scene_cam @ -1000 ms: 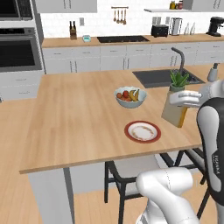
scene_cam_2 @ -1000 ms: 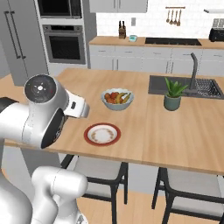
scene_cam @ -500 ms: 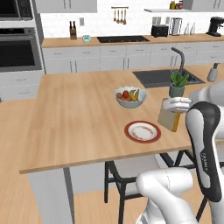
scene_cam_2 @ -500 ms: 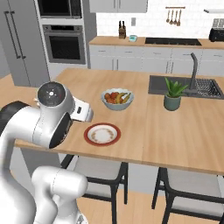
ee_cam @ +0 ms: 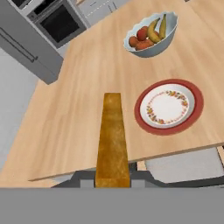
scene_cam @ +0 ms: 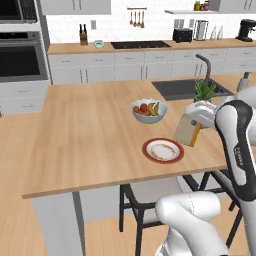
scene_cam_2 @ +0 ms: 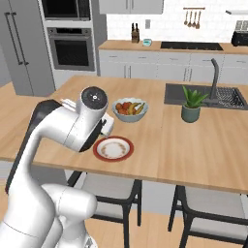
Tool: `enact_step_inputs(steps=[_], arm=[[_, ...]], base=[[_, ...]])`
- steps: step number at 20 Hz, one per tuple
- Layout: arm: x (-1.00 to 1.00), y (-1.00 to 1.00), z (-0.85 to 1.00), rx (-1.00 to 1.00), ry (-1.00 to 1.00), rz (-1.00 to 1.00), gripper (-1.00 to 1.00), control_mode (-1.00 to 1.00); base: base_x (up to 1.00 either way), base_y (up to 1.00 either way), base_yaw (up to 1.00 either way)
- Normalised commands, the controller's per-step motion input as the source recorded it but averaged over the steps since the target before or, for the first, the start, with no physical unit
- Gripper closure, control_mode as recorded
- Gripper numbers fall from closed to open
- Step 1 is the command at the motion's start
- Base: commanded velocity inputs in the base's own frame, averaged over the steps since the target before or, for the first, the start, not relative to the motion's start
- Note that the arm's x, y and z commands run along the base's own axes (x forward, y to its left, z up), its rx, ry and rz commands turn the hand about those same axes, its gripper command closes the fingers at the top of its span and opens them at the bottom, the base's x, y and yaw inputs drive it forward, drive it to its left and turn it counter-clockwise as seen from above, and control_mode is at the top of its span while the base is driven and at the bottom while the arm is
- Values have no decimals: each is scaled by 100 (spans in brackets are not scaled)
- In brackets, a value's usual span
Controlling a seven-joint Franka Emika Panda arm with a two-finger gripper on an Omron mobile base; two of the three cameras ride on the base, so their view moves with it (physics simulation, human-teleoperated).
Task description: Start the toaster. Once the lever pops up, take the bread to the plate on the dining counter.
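Note:
My gripper is shut on the bread, a golden-tan slice with a darker crust. The slice hangs tilted above the dining counter, just right of the plate. The hand view looks along the bread's brown edge, with the red-rimmed plate to its right. In the right base view my arm hides the hand, and the plate lies just beside it. The black toaster stands on the far back counter. Its lever is too small to make out.
A white fruit bowl stands just behind the plate. A potted plant, a sink and a tap sit at the counter's right. Dark chairs are tucked under the near edge. The counter's left half is bare wood.
My arm has carried the bread left and slightly down, from near the plant to beside the plate. The gripper stayed shut, and the base has not moved.

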Motion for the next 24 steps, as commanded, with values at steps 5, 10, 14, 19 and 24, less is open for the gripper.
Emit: enact_step_inputs(steps=[5,10,14,19,24], arm=[[76,-1,-30,2,11,-17,100,-100],[60,-12,-41,2,13,-10,100,-100],[17,-22,-40,14,11,0,100,-100],[30,0,-44,9,8,0,100,-100],[34,0,-44,3,1,2,100,-100]], base=[[0,0,0],[0,0,0],[0,0,0],[0,0,0],[0,0,0]])
